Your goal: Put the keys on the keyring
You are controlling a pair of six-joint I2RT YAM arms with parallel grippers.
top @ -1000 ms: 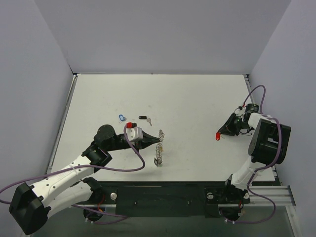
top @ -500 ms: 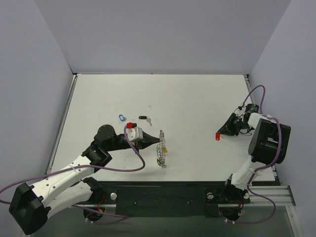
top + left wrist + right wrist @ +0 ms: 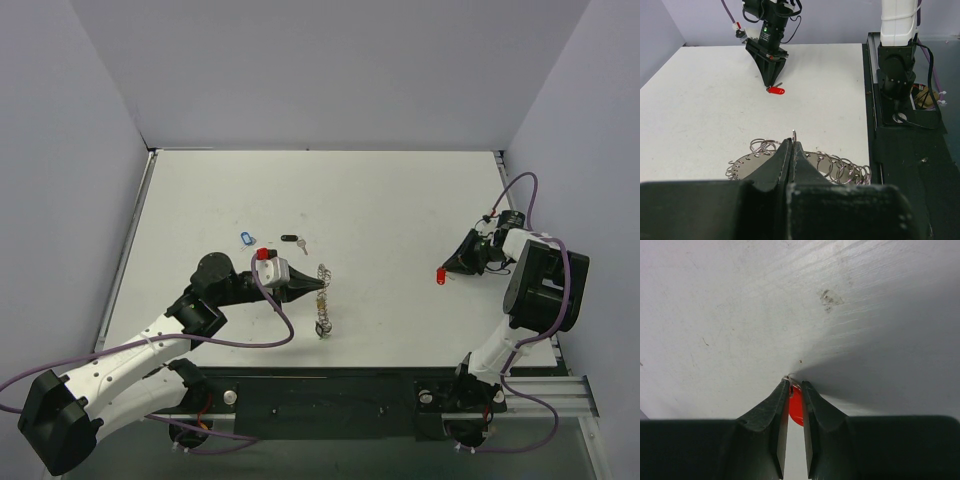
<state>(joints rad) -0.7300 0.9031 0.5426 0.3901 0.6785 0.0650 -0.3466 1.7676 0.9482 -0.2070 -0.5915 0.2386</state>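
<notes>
The keyring (image 3: 322, 302), a flat silver ring rimmed with wire loops, hangs from my left gripper above the table; it also shows in the left wrist view (image 3: 812, 164). My left gripper (image 3: 318, 287) (image 3: 792, 142) is shut on one of its small wire loops, which sticks up between the tips. My right gripper (image 3: 447, 271) (image 3: 795, 385) is at the right, part open around a red key (image 3: 441, 277) (image 3: 796, 405) with its tips down at the table. The left wrist view shows that red key (image 3: 776, 90) under the right gripper's tips. A blue key (image 3: 243, 238) and a black key (image 3: 291, 239) lie behind the left gripper.
A red cap sits on the left wrist. Purple cables loop along both arms. Grey walls stand at the left, back and right of the white table (image 3: 380, 200). The black base rail runs along the front edge.
The keyring shifted a little to the right, then back left. The right gripper and the red key have not moved.
</notes>
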